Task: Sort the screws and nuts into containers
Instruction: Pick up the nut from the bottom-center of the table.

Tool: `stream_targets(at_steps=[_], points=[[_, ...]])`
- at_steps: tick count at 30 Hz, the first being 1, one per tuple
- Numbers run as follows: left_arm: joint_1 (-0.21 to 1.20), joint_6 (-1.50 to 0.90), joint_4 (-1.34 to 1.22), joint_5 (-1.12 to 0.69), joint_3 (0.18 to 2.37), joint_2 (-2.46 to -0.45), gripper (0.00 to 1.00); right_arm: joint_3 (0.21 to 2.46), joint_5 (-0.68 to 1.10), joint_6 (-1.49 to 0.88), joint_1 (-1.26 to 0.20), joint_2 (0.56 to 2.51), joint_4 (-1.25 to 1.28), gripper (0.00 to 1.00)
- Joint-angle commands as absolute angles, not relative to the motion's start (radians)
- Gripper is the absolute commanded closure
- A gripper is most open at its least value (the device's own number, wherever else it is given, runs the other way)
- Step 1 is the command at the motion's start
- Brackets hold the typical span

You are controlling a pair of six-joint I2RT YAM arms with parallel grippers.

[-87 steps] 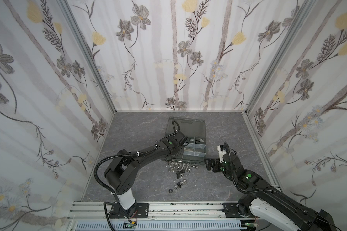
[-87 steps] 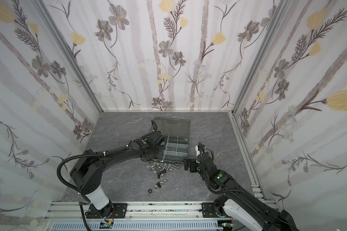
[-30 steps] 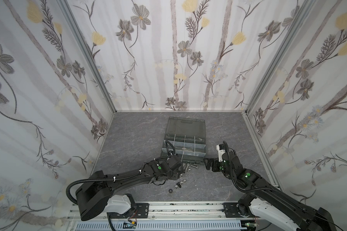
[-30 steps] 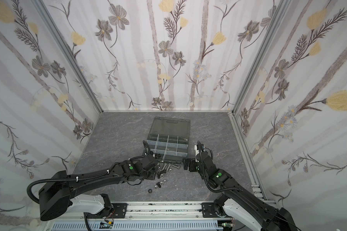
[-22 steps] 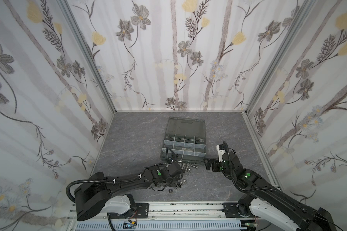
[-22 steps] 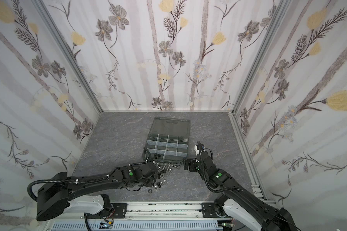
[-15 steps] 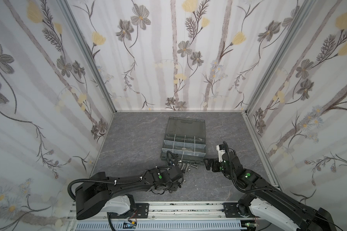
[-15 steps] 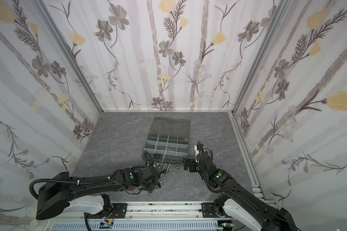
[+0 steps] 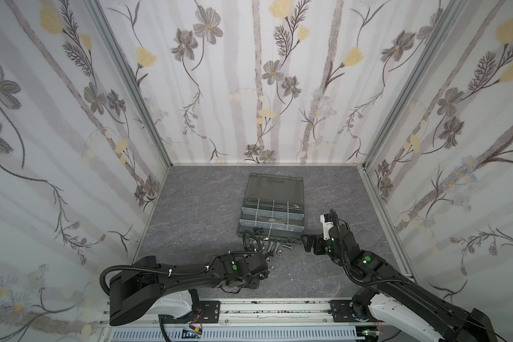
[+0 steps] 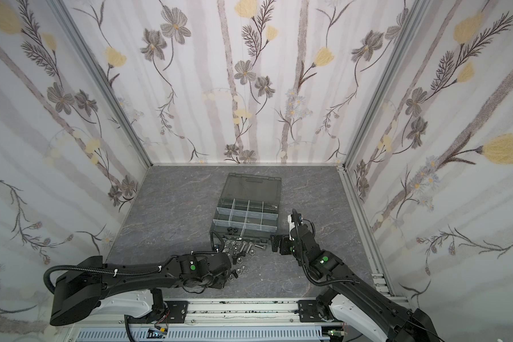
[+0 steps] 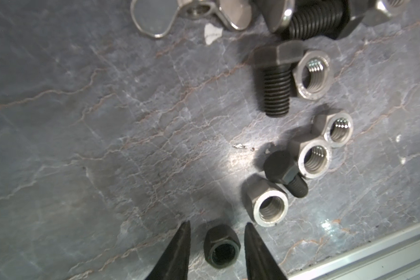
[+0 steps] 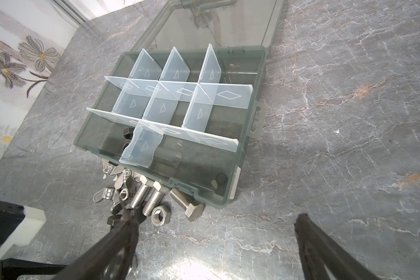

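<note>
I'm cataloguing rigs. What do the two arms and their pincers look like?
The left arm and right arm are matte black with white base links and a green dot near each wrist. A ribbed black cable runs along the left one. The left pincer and right pincer have slim, dark, tapered fingers.

Left arm (image 9: 190, 271), right arm (image 9: 353, 254): jaws parted.
</note>
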State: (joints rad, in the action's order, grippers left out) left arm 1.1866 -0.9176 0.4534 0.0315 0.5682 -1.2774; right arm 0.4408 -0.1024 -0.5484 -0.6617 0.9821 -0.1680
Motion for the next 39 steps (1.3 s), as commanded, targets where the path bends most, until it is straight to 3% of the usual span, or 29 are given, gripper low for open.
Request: stream_targets(at_steps=[1, 39], points=[[1.190, -0.940, 0.459, 0.039, 0.564, -1.272, 0.60, 0.435, -0.098, -0.544, -0.663, 0.978, -0.147, 0.00], [1.228, -0.954, 0.529, 0.011, 0.562, -1.294, 0.66, 0.405, -0.107, -0.554, -0.663, 0.952, -0.147, 0.00]])
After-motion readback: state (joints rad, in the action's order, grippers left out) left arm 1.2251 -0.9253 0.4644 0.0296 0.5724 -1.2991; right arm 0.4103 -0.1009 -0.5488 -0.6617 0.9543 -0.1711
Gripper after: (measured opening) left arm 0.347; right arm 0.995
